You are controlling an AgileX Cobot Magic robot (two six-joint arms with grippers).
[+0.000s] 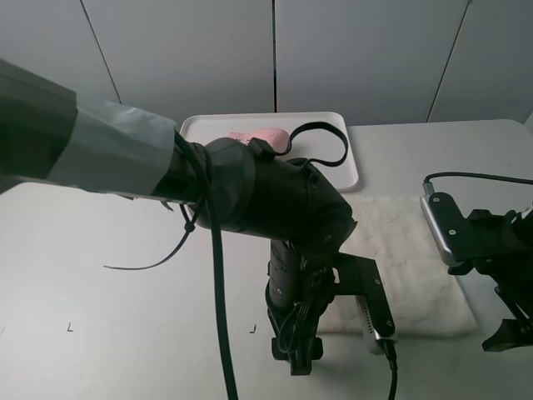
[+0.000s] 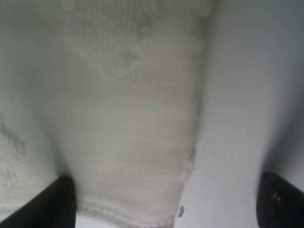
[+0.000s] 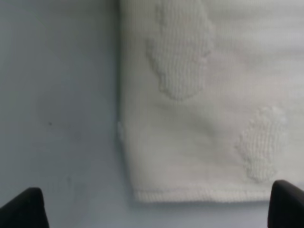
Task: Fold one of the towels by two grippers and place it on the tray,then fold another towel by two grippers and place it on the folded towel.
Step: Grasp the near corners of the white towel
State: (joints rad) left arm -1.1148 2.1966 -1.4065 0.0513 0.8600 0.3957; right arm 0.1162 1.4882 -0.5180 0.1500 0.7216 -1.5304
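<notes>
The left arm (image 1: pixel 250 200), bulky and black with a grey wrapped sleeve, fills the front of the high view, and its pincer (image 1: pixel 296 354) is down at the near left corner of the cream towel (image 1: pixel 416 250). That towel lies spread on the surface (image 1: pixel 125 333) just in front of the tray (image 1: pixel 354 171). The pink towel (image 1: pixel 258 136) lies on the tray, partly hidden by the arm, so the first half of the task looks done and the cream towel's fold is the step in hand. The right pincer (image 1: pixel 508 332) hangs by the towel's near right corner. In the left wrist view the dark fingertips (image 2: pixel 57 204) stand wide apart and hold nothing, with one over the cloth and the other over bare surface. In the right wrist view the fingertips (image 3: pixel 23 209) are likewise spread and empty, and the hemmed corner lies between them. Next, the right pincer probably needs to drop onto its corner, and both need to close on the hem, then lift together and carry that edge over to the far side.
</notes>
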